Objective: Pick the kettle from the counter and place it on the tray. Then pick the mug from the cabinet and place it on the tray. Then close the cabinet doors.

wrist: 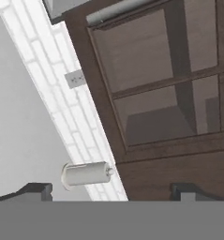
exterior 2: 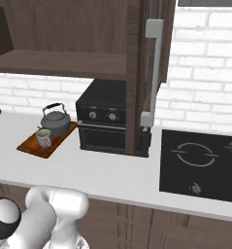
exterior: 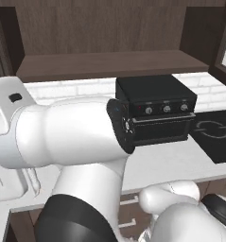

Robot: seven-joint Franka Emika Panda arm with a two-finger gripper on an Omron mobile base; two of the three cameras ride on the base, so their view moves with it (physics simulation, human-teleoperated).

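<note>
- Left base view: the cabinet [exterior: 109,64] stands open above the counter [exterior: 180,163], its shelf bare.
- Right base view: kettle [exterior 2: 55,120] and mug [exterior 2: 43,138] sit on the tray [exterior 2: 47,138], far left; the right door [exterior 2: 145,73] juts out.
- Hand view: the gripper [wrist: 112,190], spread wide and empty, faces a cabinet door's glass [wrist: 151,79]. Closing the doors remains; it must push this one shut.

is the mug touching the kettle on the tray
Cannot tell. In the right base view the mug stands just in front of the kettle on the tray, overlapping it in the picture, so neither a gap nor contact shows plainly.
</note>
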